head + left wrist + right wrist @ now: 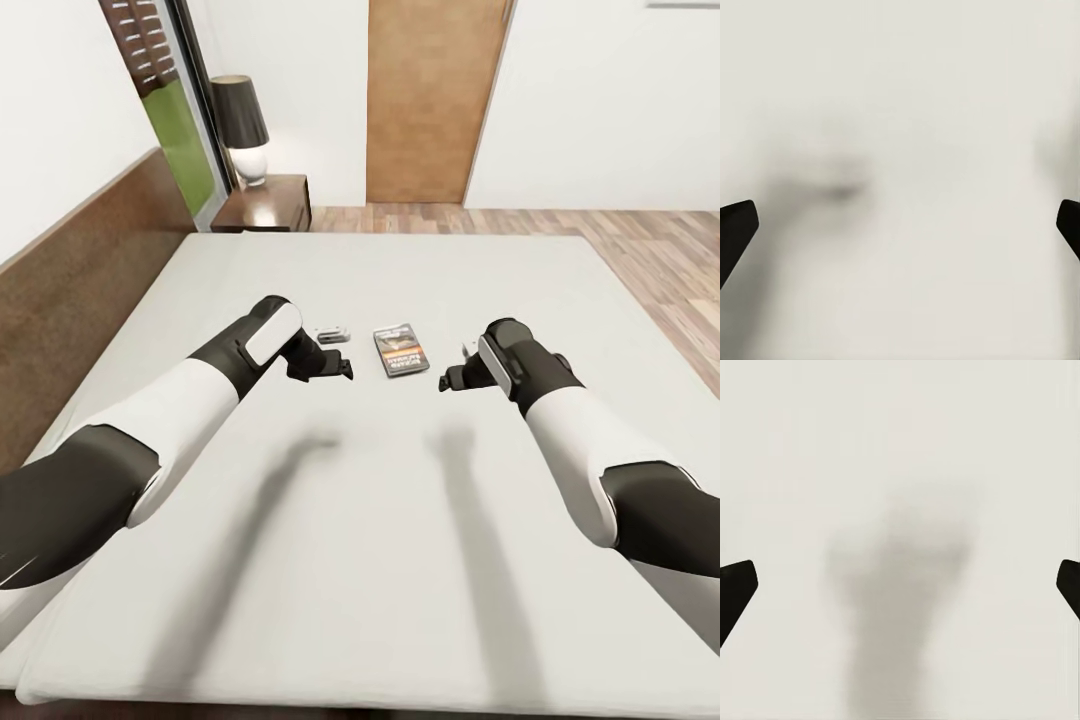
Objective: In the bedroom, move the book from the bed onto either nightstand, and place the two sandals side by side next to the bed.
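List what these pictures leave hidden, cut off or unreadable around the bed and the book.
- book: lettering too small to read, head view.
- Small pale item beside the book: too small to identify; left gripper partly covers it.
- nightstand: near side hidden behind the bed.
- Both wrist views: plain mattress and shadows between wide-apart fingertips; right gripper likewise.
- Sandals: not seen.

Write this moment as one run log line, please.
book: on bed | left gripper: open, empty | right gripper: open, empty | nightstand: far corner
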You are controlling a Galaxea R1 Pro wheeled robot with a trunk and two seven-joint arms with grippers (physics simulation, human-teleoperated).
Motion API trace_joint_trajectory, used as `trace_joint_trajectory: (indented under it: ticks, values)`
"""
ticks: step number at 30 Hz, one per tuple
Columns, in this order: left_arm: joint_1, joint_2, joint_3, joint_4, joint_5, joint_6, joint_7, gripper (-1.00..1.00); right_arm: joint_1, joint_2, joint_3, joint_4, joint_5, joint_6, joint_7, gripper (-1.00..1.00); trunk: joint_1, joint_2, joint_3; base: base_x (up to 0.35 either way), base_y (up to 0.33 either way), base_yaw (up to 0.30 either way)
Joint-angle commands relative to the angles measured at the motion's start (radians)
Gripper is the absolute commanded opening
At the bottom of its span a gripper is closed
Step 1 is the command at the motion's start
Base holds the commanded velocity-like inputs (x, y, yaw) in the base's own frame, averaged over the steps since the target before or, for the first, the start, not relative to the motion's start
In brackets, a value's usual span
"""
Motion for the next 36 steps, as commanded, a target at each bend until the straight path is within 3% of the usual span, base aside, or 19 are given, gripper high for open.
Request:
trace_joint_trajectory:
  ticks: [1, 6, 13, 15, 36]
  values:
    - [-0.001, 0.001, -0.006, -0.001, 0.011, 0.001, 0.008, 1.00, 0.000, -0.002, 0.010, -0.001, 0.002, 0.004, 0.006, 1.00, 0.000, 0.000, -0.001, 0.000, 0.000, 0.000]
    - [-0.002, 0.001, -0.006, -0.001, 0.011, 0.001, 0.008, 1.00, 0.000, -0.004, 0.019, -0.009, 0.003, 0.004, 0.006, 1.00, 0.000, 0.000, -0.002, 0.000, 0.000, 0.000]
    - [-0.002, 0.001, -0.006, 0.000, 0.011, 0.001, 0.008, 1.00, 0.005, -0.008, 0.032, -0.092, 0.001, 0.004, 0.007, 1.00, 0.000, 0.000, -0.003, 0.000, 0.000, 0.000]
    - [0.000, 0.012, -0.007, -0.007, 0.003, 0.001, 0.013, 1.00, 0.002, -0.020, 0.032, -0.103, 0.000, 0.004, 0.013, 1.00, 0.000, 0.000, -0.003, 0.000, 0.000, 0.000]
    - [-0.002, 0.019, -0.007, -0.008, 0.003, 0.001, 0.013, 1.00, 0.001, -0.022, 0.032, -0.104, 0.000, 0.004, 0.013, 1.00, 0.000, 0.000, -0.003, 0.000, 0.000, 0.000]
